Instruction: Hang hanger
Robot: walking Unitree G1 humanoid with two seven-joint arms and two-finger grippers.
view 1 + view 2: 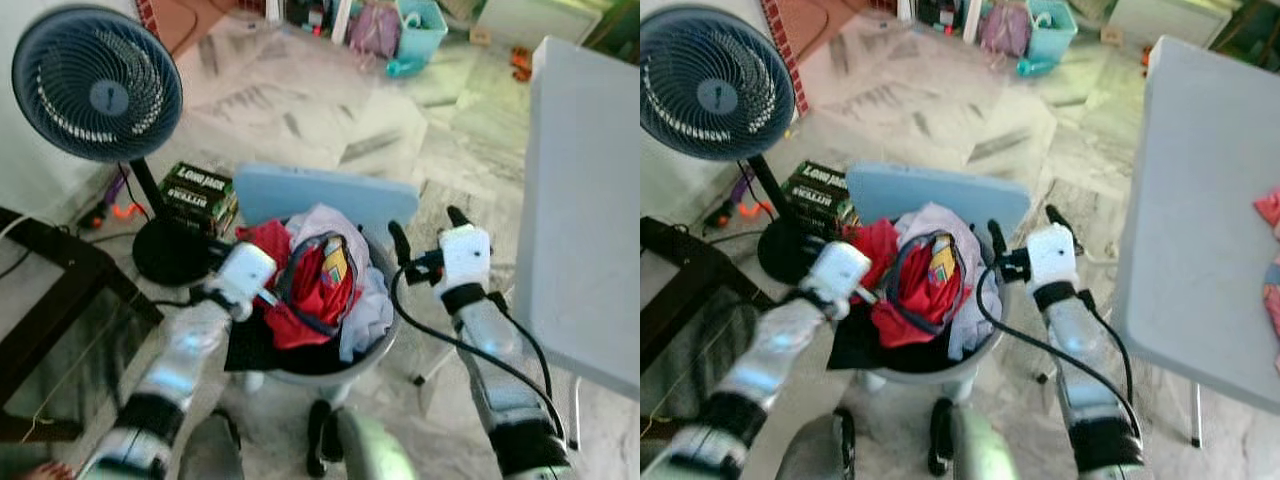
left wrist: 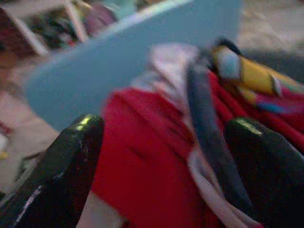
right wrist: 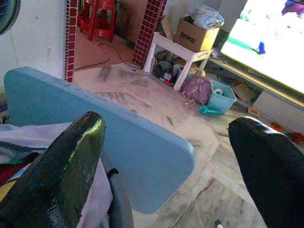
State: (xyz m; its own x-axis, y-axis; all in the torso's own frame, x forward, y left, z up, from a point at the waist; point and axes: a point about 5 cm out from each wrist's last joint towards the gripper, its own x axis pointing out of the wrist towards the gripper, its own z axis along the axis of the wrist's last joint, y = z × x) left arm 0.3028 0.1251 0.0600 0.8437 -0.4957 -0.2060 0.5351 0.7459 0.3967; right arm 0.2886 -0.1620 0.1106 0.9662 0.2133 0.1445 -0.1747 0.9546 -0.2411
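A garment's dark blue trim [image 2: 204, 123] lies curled on top of a pile of red and white clothes [image 1: 315, 290] in a grey laundry basket [image 1: 385, 335]. My left gripper [image 2: 166, 137] is at the pile's left side. It is open, one finger on each side of the dark blue trim and the red cloth. My right gripper [image 1: 428, 225] hovers just right of the basket rim, open with nothing between its fingers. It faces the light blue chair back [image 3: 118, 142].
The basket rests on a chair with a blue back [image 1: 320, 195]. A white table [image 1: 580, 220] stands close on the right. A standing fan [image 1: 95, 85], a dark low table [image 1: 50, 270] and a green box [image 1: 195, 195] are on the left. Marble floor lies beyond.
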